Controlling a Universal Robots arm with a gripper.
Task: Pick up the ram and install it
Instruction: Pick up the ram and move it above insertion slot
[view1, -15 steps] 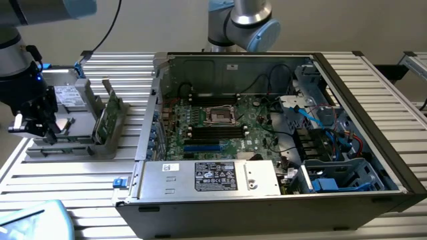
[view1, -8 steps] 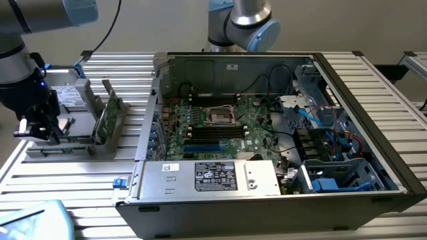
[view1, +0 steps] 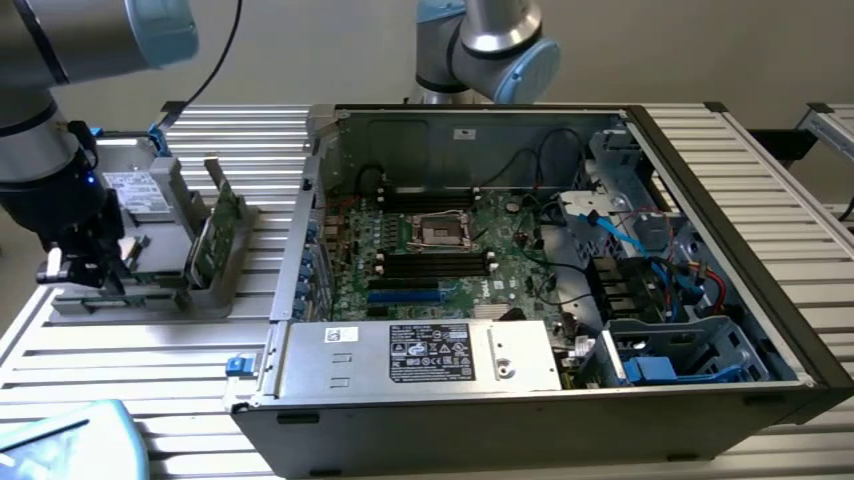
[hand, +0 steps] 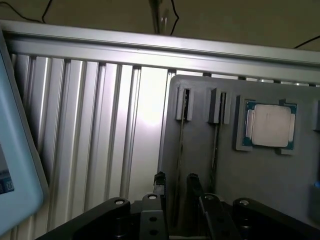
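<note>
The ram (hand: 179, 150) stands on edge in a slot of a grey holder (hand: 280, 185), so it looks like a thin dark line. A second thin stick (hand: 215, 150) stands in the neighbouring slot. My gripper (hand: 176, 182) is open and low over the holder, with one dark finger (hand: 160, 181) on each side of the ram and a small gap to each. In the exterior view the gripper (view1: 83, 270) hangs over the holder (view1: 147, 295) at that view's left. The open computer case (view1: 747, 250) with its motherboard (view1: 441, 250) lies beside it.
A square silver processor (hand: 270, 125) sits in a pocket of the holder. A green circuit board (view1: 220, 235) stands on edge in the holder. A pale blue object (hand: 15, 150) lies close by on the ribbed aluminium table (view1: 134, 360). A second robot arm (view1: 487, 40) stands behind the case.
</note>
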